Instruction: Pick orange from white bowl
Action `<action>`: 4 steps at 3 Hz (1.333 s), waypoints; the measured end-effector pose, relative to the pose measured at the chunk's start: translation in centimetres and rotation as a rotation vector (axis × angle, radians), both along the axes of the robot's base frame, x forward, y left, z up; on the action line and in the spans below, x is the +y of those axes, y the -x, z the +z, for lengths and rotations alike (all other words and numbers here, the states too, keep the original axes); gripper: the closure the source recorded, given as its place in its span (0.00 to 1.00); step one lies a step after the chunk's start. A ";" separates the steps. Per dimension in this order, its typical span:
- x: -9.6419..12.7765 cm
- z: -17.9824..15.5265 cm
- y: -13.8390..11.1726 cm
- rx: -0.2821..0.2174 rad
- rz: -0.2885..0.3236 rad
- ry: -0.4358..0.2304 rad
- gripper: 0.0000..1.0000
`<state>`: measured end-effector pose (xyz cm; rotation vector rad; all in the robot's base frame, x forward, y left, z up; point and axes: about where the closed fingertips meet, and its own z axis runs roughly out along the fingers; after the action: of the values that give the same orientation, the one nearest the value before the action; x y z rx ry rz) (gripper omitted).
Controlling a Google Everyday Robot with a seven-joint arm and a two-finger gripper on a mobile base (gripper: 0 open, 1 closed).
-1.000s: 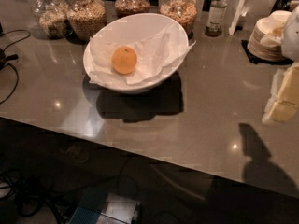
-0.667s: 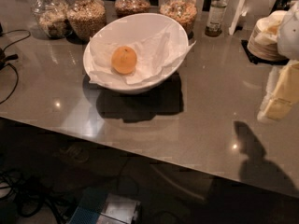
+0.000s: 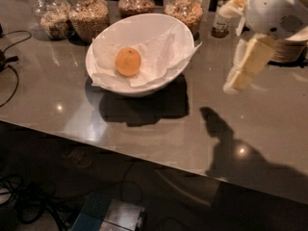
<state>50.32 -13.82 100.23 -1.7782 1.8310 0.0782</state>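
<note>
The orange (image 3: pixel 127 61) was seen lying inside the white bowl (image 3: pixel 144 20), on the crumpled paper napkin (image 3: pixel 161 57) with which the bowl was lined, slightly towards the bowl's left side. The bowl was set on the grey desk (image 3: pixel 159 129), in its far-left part, well back from the near edge, with its slanted rim raised on the right.

The hand (image 3: pixel 243 69) was held above the desk towards the right edge, well apart from the bowl and level with it, angled down and to the left. Nothing was seen gripped in it; it was spread wide open. Its shadow (image 3: pixel 226 138) was cast on the desk surface below it, nearer the near edge.

A row of glass jars (image 3: pixel 89 13) filled with grains was ranged along the far edge behind the bowl, and a small bottle (image 3: pixel 222 13) was placed to their right. A stack of plates (image 3: pixel 288 49) was partly hidden behind the arm near the far-right corner. Dark cables (image 3: pixel 9 76) were laid at the left edge.
</note>
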 end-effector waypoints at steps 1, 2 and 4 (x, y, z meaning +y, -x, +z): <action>4.3 2.0 -3.7 -0.037 0.101 -0.083 0.00; 9.1 3.3 -7.5 -0.018 0.190 -0.148 0.00; 19.8 5.4 -12.3 0.004 0.324 -0.217 0.00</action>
<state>62.66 5.94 105.61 -1.8986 1.4599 0.3902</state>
